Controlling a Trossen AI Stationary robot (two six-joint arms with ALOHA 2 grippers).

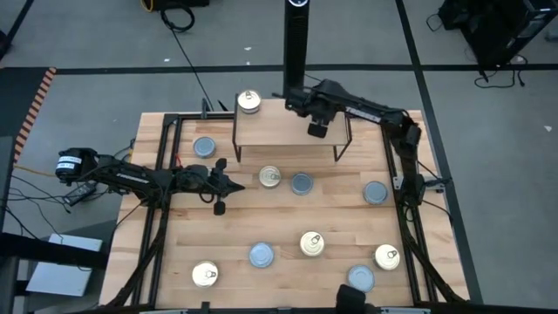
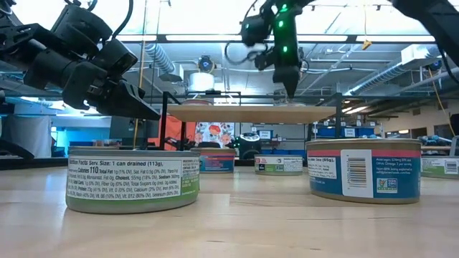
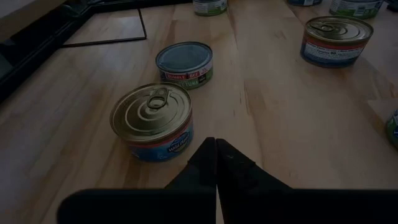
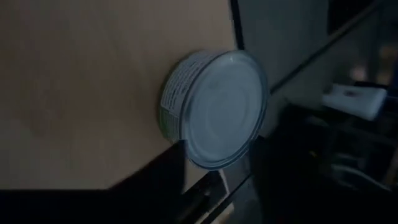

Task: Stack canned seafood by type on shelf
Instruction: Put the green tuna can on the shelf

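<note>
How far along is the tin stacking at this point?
Done: one gold-topped tin sits on the shelf. In hand: the right claw is over the shelf, at a blue-grey tin near its edge. Left: nine tins lie spread on the tabletop, none stacked; the shut left claw hovers among them.
</note>
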